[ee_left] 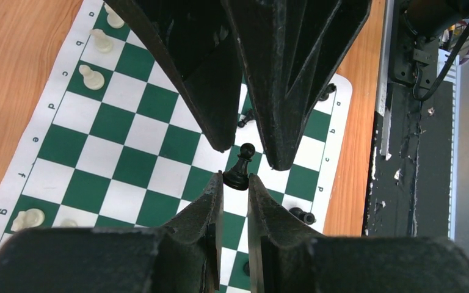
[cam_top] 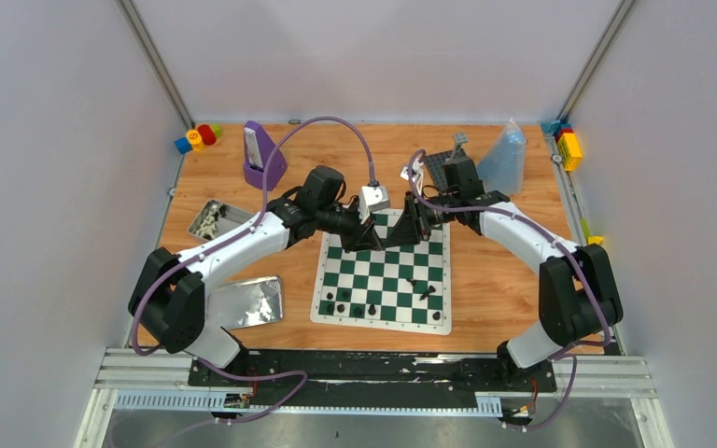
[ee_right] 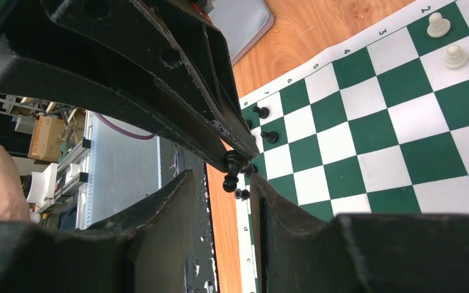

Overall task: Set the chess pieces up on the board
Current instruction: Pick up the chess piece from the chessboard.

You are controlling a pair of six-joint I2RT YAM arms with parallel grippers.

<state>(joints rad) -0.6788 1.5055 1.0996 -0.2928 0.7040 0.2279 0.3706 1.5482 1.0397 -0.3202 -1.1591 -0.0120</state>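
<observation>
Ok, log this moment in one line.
left end effector: shut on black pawn | right end effector: open, flanking pawn | over board

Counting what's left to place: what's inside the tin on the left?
The tin holds a small heap of white pieces. Their number is too small to tell, and any beneath the heap are covered.

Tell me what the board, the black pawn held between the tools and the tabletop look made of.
Board: thin mat, perhaps vinyl or paper; printed squares and letters, matte, no visible thickness at its edge. Black pawn: likely moulded plastic; smooth, with a slight sheen. Tabletop: wood or wood-look laminate; grain shows, but I cannot tell which.
</observation>
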